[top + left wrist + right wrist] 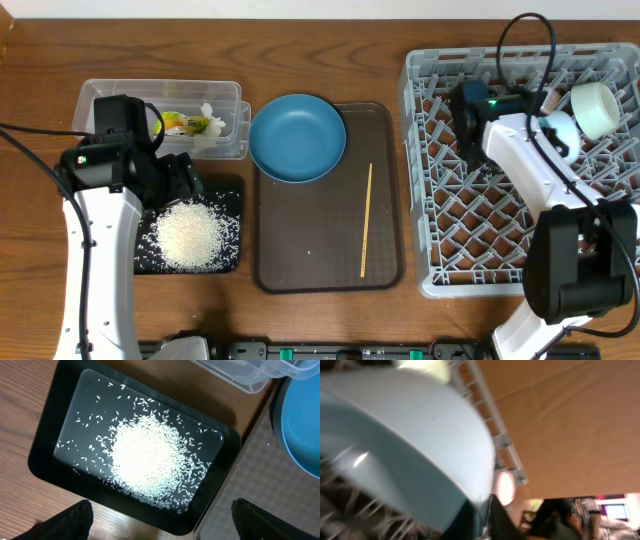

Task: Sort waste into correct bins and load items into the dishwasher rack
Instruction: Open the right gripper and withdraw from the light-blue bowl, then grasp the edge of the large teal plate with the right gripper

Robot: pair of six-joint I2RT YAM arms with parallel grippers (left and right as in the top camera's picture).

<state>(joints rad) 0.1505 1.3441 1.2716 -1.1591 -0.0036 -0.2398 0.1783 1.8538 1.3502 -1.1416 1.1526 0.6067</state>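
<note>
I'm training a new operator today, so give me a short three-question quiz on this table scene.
1. Which bowl stands at the dishwasher rack's far right corner?
2. True or false: the rice lies in the black tray.
3. The wooden stick lies: A on the brown tray, B in the black tray, C in the dishwasher rack.
Key: 1 the mint-green bowl; 2 true; 3 A.

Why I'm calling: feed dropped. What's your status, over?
Left gripper open over rice tray. Right gripper at pale bowl in rack, grip unclear. Plate, stick not yet racked. Nothing in the way.
</note>
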